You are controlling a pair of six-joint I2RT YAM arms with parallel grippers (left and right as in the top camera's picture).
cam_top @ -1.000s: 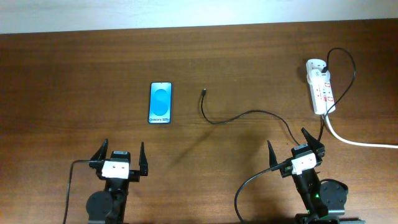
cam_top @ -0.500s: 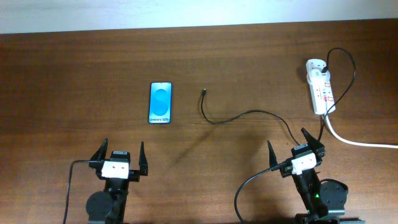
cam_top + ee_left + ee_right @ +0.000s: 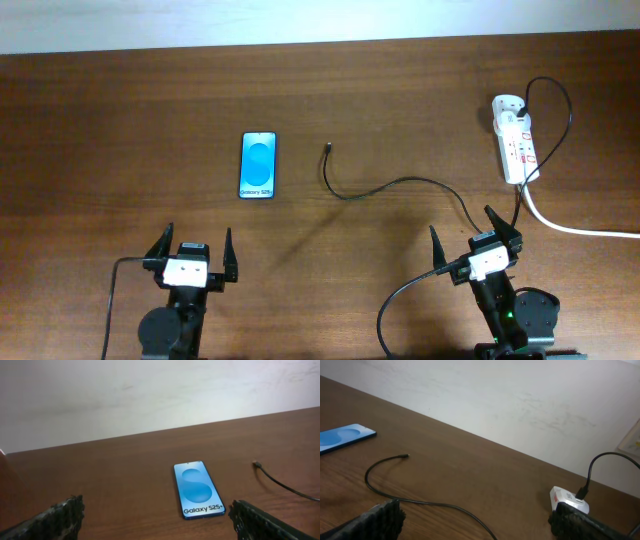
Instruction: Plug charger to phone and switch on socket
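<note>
The phone [image 3: 257, 165] lies flat on the brown table, blue screen up; it also shows in the left wrist view [image 3: 198, 489] and at the left edge of the right wrist view [image 3: 342, 437]. The charger cable [image 3: 400, 183] runs from its free tip [image 3: 329, 148] across the table to a plug in the socket [image 3: 515, 139] at the far right. The tip also shows in the wrist views [image 3: 257, 464] [image 3: 405, 456]. My left gripper [image 3: 192, 255] is open and empty, near the front edge below the phone. My right gripper [image 3: 476, 241] is open and empty, in front of the socket [image 3: 568, 500].
The socket's thick white cord [image 3: 580, 230] runs off the right edge of the table. A pale wall [image 3: 150, 395] stands behind the table's far edge. My arms' own black cables trail at the front.
</note>
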